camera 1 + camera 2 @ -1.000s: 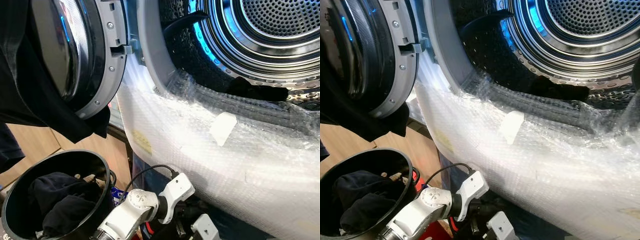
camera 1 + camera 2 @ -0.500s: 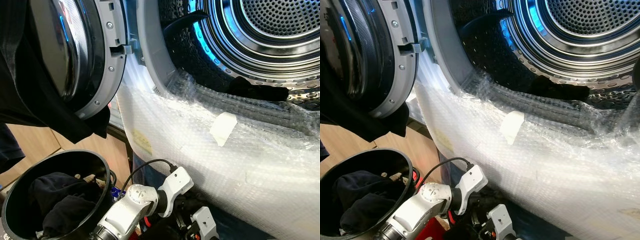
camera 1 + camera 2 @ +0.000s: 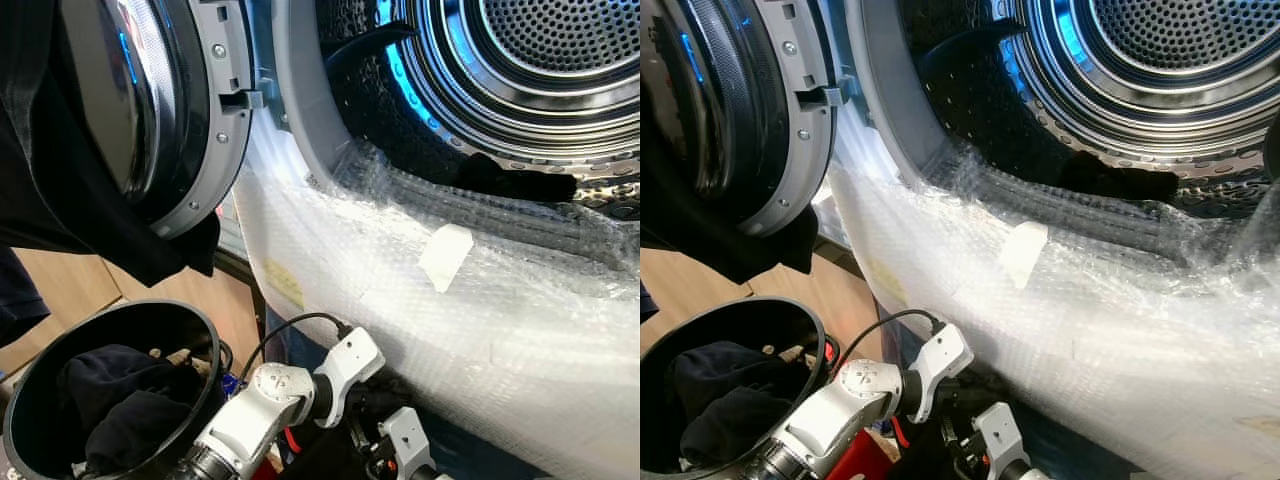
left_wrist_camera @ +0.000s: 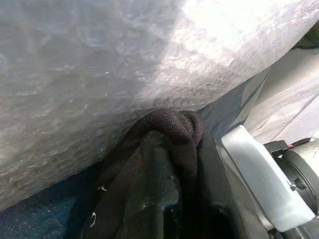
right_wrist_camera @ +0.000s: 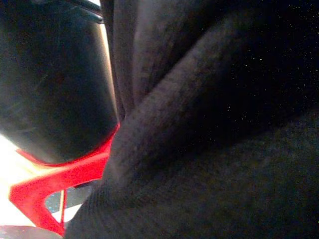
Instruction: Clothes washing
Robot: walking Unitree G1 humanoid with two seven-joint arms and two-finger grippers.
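The washing machine's drum (image 3: 560, 60) stands open at 1 o'clock in the head views, its perforated steel lit blue; a dark garment (image 3: 515, 178) lies at the drum's lower lip; the front panel below is wrapped in bubble wrap (image 3: 450, 330), with a pale tape patch (image 3: 445, 257) near its middle; the round door (image 3: 150, 110) is swung open at 10 o'clock, and a black cloth (image 3: 60, 200) hangs over it; a black bucket (image 3: 205, 330) sits at 7 o'clock with dark clothes (image 3: 115, 395) piled inside.

The silver left arm (image 3: 270, 400) reaches in at 6 o'clock, low beside the bucket and just under the wrapped panel; in the left wrist view the left end effector (image 4: 169, 169) has a dark cloth (image 4: 172, 127) bunched over its fingers, pressed up close to the bubble wrap, though how far the fingers are parted I cannot tell; the right wrist (image 3: 405, 435) shows beside it; the right wrist view is close against dark fabric (image 5: 214, 124) beside a red frame (image 5: 55, 181), and the right end effector's opening cannot be told either.
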